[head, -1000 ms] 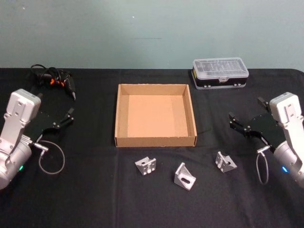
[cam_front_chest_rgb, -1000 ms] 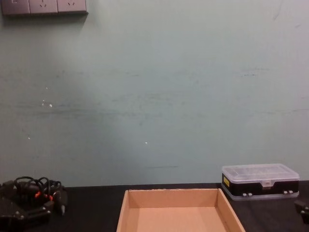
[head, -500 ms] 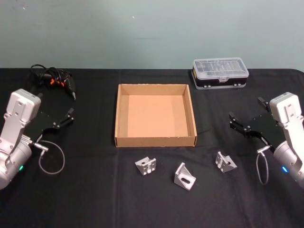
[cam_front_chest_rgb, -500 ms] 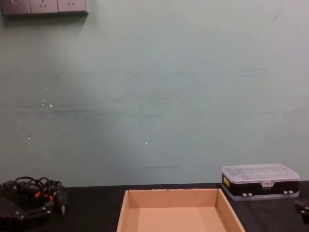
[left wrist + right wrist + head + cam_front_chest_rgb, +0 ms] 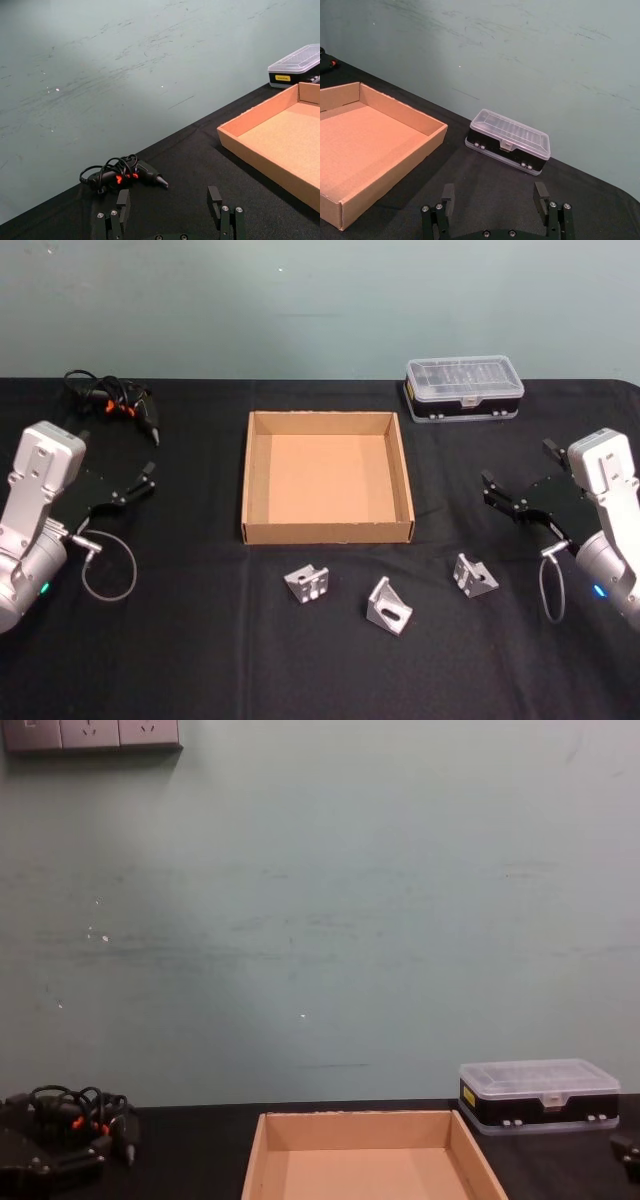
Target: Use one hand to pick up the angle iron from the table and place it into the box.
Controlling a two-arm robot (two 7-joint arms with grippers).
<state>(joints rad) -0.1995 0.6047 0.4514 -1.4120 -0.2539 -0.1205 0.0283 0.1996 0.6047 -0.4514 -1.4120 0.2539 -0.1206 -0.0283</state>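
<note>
Three small silver angle irons lie on the black table point(image 5: 200, 660) in a loose row just in front of the box point(image 5: 327, 533), none touching it. The left angle iron point(image 5: 307, 583) is below the box's front wall, the middle angle iron point(image 5: 388, 606) is nearest the robot, and the right angle iron point(image 5: 474, 575) is off the box's front right corner. Their holes and exact facing are hard to make out from the head camera. The box sits open with a bare floor; in the chest view its near part is cut off by the lower edge. The left gripper point(image 5: 135, 485) hovers over the table well to the left of the box, and its wrist view shows the fingers point(image 5: 122, 202) spread apart with nothing between them. The right gripper point(image 5: 518, 466) hovers to the right of the box, near the right angle iron but not touching it, and its fingers point(image 5: 541, 192) are likewise wide apart and empty. In both wrist views the gripper bases are cut off at the frame edge. A black case with a clear lid point(image 5: 463, 390) stands behind the box's far right corner. A dark tool tangled in its cord point(image 5: 115, 405) lies at the far left, its form unclear. A small dark shape point(image 5: 628, 1152) at the chest view's right edge is too cropped to identify.
</note>
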